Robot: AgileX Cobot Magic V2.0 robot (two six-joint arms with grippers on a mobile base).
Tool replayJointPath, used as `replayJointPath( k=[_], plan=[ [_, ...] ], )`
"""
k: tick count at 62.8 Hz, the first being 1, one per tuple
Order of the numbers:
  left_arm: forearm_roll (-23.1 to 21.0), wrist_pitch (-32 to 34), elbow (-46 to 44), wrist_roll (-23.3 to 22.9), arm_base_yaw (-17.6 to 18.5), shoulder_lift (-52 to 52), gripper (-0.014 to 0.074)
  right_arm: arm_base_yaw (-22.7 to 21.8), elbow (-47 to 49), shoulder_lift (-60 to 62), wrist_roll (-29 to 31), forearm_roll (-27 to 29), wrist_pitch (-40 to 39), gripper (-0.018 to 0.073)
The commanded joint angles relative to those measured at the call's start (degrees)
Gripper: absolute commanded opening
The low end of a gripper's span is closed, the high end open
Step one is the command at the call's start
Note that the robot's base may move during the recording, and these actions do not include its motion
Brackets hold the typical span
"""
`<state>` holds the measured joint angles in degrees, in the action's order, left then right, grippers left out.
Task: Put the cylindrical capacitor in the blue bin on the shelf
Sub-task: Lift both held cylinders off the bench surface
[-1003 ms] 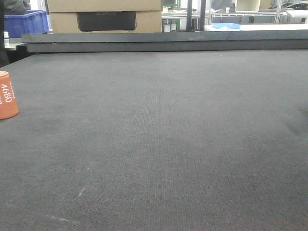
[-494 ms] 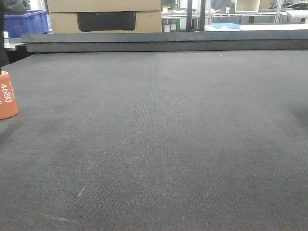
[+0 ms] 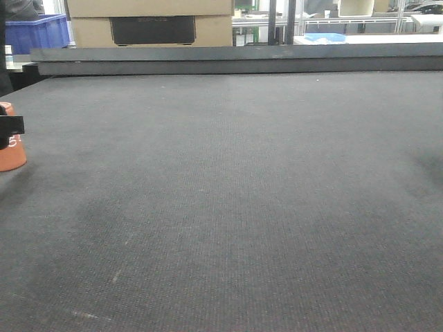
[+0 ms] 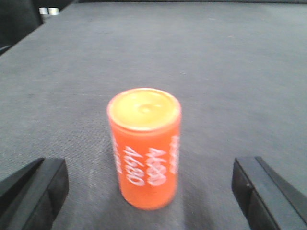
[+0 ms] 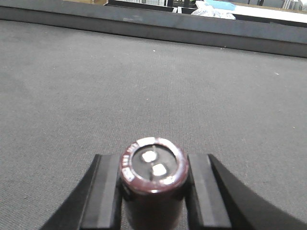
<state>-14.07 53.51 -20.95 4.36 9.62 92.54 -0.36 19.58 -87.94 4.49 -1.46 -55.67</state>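
The orange capacitor [image 4: 145,148] stands upright on the table [image 4: 230,72], between the jaws of the left gripper [image 4: 148,191], which are wide apart and not touching it; the right gripper [image 5: 152,194] has its jaws clamped on a dark red can [image 5: 152,165]. If the left jaws close off-centre, one side could bump the capacitor first and tip it over, so it rolls away; a weak squeeze could let it slip.

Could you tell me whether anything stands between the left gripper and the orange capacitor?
Nothing visible does. The capacitor stands upright on the mat, in the gap of the open left gripper, with only bare mat between it and the finger on either side.
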Motion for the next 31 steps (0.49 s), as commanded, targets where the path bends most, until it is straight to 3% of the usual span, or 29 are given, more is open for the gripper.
replayJointPath(
  k=[1,20,31],
  plan=[
    [-1.16,2.78,-2.09,0.05,0.21,2.35,0.0601,0.15,0.25,0.63,0.00,-0.34,-1.33,-0.0160],
    [-2.70,2.82,-7.94,0.05,-2.63,10.13,0.0601,0.15,0.25,0.63,0.00,-0.34,-1.33,-0.0160],
    [-1.06,2.41,-10.28,0.05,-4.37,11.39,0.0601,0.15,0.25,0.63,0.00,-0.32,-1.22,-0.0160]
  ],
)
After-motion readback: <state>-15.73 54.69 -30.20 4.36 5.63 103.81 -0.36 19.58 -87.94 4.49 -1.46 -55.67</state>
